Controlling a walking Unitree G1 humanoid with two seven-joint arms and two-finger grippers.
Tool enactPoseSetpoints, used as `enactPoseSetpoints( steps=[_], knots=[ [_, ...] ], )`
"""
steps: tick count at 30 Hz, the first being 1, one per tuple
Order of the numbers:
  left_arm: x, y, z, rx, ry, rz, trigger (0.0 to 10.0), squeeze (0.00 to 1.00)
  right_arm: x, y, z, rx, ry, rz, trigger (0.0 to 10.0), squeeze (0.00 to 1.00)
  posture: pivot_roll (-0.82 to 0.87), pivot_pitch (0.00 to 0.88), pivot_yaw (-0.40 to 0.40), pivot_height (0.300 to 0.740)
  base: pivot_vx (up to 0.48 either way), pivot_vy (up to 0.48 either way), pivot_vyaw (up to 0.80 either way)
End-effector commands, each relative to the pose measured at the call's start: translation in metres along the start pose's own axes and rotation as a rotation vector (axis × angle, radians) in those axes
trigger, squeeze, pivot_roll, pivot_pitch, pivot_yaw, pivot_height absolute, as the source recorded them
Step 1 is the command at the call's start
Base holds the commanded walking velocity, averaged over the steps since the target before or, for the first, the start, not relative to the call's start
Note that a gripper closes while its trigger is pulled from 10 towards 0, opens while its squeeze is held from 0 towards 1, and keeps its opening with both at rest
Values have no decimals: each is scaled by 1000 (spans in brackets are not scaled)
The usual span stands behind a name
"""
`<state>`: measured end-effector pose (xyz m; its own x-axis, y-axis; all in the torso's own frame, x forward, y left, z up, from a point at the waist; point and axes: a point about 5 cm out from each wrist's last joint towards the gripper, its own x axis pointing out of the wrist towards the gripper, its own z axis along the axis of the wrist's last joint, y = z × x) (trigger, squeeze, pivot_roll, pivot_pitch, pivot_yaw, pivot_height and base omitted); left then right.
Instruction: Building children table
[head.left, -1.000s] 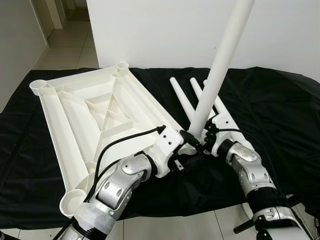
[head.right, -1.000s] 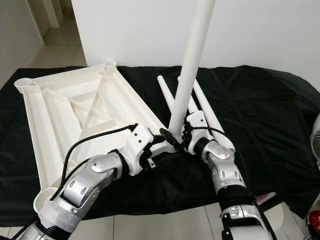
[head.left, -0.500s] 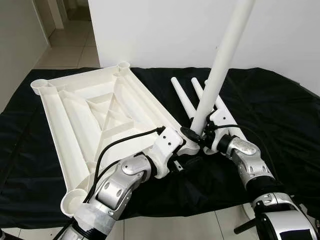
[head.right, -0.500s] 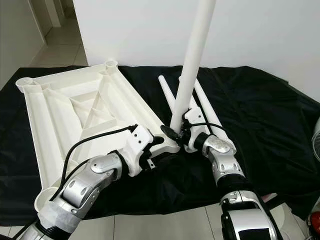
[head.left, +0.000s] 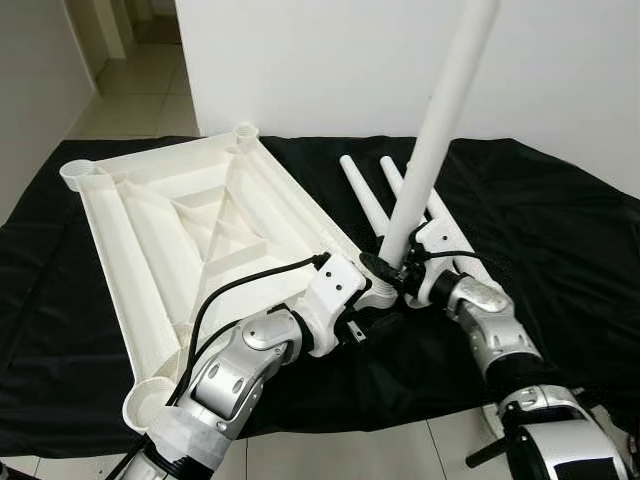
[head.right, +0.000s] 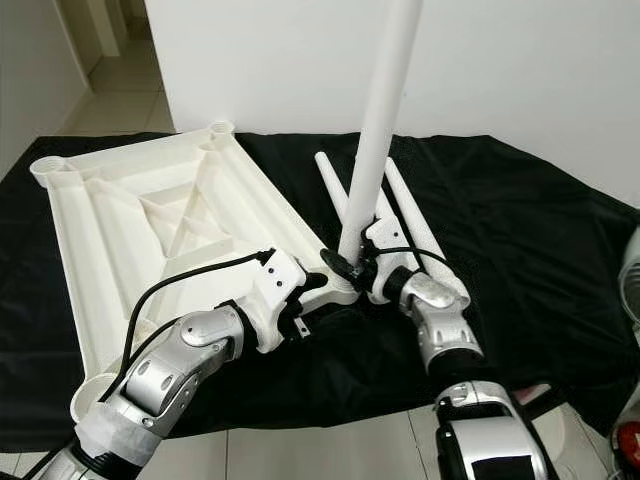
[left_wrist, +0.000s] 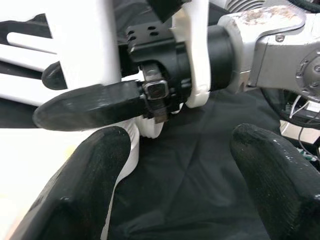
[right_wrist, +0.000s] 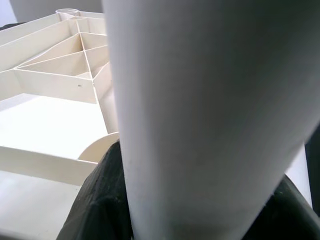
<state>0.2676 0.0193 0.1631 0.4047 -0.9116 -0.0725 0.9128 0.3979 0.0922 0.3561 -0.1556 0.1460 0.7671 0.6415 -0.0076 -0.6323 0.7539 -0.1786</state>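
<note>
An upside-down white plastic tabletop (head.left: 170, 220) lies on a black cloth, with a round socket at each corner. My right gripper (head.left: 398, 277) is shut on the base of a long white leg (head.left: 435, 130). It holds the leg nearly upright, leaning slightly right, over the near right corner socket (left_wrist: 146, 126). In the right wrist view the leg (right_wrist: 210, 110) sits between the black fingers (right_wrist: 100, 200). My left gripper (left_wrist: 175, 165) is open just in front of that socket, with only cloth between its fingers. Spare legs (head.left: 362, 195) lie on the cloth behind.
The black cloth (head.left: 560, 220) covers a low platform that ends at tiled floor (head.left: 330, 450) near my feet. A white wall (head.left: 320, 60) stands behind and a hallway opens at the far left. A white object and something red (head.right: 628, 450) sit at the lower right.
My right wrist has shifted slightly left and away, bringing the leg's base closer to the corner socket, and the leg stands a little more upright. The left arm has stayed put.
</note>
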Motion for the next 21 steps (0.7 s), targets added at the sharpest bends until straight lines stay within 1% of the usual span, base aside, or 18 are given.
enactPoseSetpoints(
  steps=[1,2,3,5,6,7,8,10,11,13,14,15,16,18,19,20,21],
  knots=[
    [-1,-1,1,11,3,7,10000,0,-2,4,-17,36,88,-76,10000,0,30,46,-40,740,0,0,0],
    [-1,-1,1,11,3,8,10000,0,0,5,-17,43,87,-113,10000,0,29,44,-44,740,0,0,0],
    [-1,-1,1,11,3,8,10000,0,0,5,-17,43,87,-113,10000,0,29,44,-44,740,0,0,0],
    [-1,-1,1,12,3,9,10000,0,2,7,-17,62,101,-211,10000,0,29,44,-44,740,0,0,0],
    [-1,-1,1,12,3,9,10000,0,2,7,-17,62,101,-211,10000,0,29,44,-44,740,0,0,0],
    [-1,-1,1,12,2,9,10000,0,4,8,-18,101,102,-276,10000,0,28,39,-47,740,0,0,0],
    [-1,0,0,13,2,10,10000,0,5,12,-17,113,97,-330,10000,0,28,36,-49,740,0,0,0],
    [-1,0,0,13,2,10,10000,0,5,12,-17,113,97,-330,10000,0,28,36,-49,740,0,0,0],
    [-1,0,0,15,2,11,10000,0,6,20,-14,137,69,-421,10000,0,25,33,-48,740,0,0,0],
    [-1,1,0,16,2,14,10000,0,6,25,-12,167,46,-482,10000,0,25,33,-48,740,0,0,0],
    [-2,4,0,19,4,23,10000,0,6,33,-11,198,28,-543,10000,0,21,25,-48,740,0,0,0],
    [-2,4,0,19,4,23,10000,0,6,33,-11,198,28,-543,10000,0,21,25,-48,740,0,0,0],
    [-3,7,0,22,5,31,10000,0,5,38,-10,219,17,-598,10000,0,20,22,-48,740,0,0,0],
    [-3,7,0,22,5,31,10000,0,5,38,-10,219,17,-598,10000,0,20,22,-48,740,0,0,0],
    [-4,9,0,25,6,39,10000,0,4,44,-9,239,18,-649,10000,0,20,22,-48,740,0,0,0],
    [-4,9,0,25,6,39,10000,0,4,44,-9,239,18,-649,10000,0,20,22,-48,740,0,0,0],
    [-6,14,0,32,8,49,10000,0,7,55,-5,271,1,-660,10000,0,17,16,-47,740,0,0,0]
  ],
)
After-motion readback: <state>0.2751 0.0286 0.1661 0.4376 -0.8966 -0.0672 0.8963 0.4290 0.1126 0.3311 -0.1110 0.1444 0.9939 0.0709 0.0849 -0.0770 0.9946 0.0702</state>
